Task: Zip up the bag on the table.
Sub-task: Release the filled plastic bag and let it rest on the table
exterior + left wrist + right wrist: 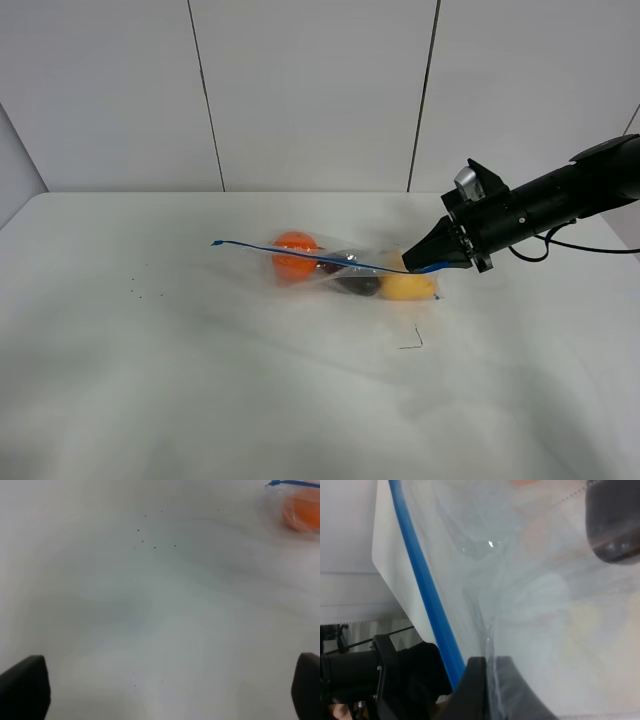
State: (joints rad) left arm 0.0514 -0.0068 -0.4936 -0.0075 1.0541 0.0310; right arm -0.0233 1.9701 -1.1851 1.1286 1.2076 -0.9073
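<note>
Hovering over the left side of the table (200, 390), the left gripper (165, 687) has its fingers (22, 690) spread wide. Further back, mid-table, sits the bag (335, 268) of fruit (293, 252), with the right gripper (428, 262) pinched tight on the right end of its blue zipper strip (250, 246).

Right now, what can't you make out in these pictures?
Zipper strip: sealed or open unclear; too thin in the high view, blurred in the right wrist view.
Left gripper: outside the high view; its wrist view's edge cuts off all but the fingertips.
Dark fruit: crinkled bag blurs it, high view.
</note>
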